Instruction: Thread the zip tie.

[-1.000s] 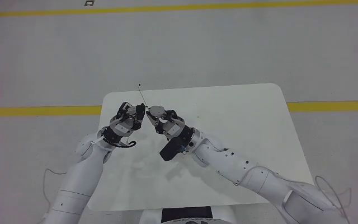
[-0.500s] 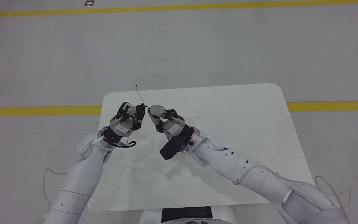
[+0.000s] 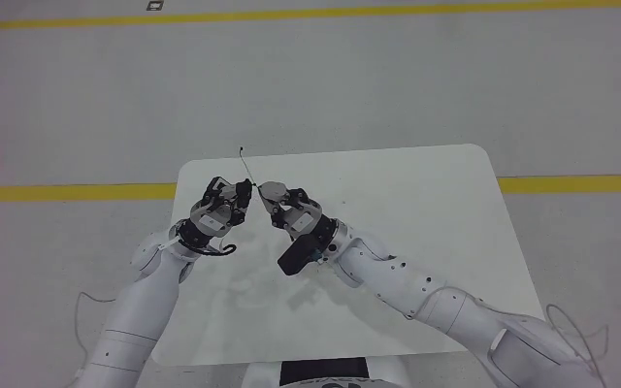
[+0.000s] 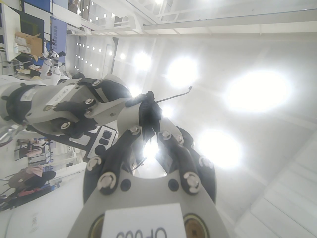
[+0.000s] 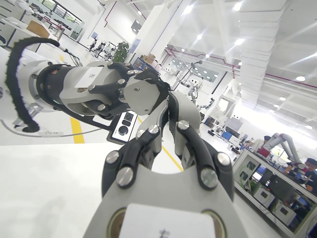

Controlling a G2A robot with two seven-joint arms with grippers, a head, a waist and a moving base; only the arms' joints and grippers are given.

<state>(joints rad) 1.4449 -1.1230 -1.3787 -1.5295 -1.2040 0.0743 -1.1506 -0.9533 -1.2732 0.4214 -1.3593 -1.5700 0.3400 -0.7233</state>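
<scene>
Over the far left corner of the table (image 3: 437, 194), two hands meet fingertip to fingertip around one zip tie (image 3: 246, 167). Of the two, the left hand (image 3: 243, 195) is clenched on the black strap. The strap's thin free end sticks out past the fingers toward the far edge and ends in a small bent tip. Against it, the right hand (image 3: 264, 194) is likewise clenched, its pads (image 5: 172, 117) pressed close on the same tie. The stretch of strap between the two grips is hidden by the pads, so the tie's head cannot be made out. Glare from the ceiling lights (image 4: 257, 91) washes out the strap near the left fingers.
</scene>
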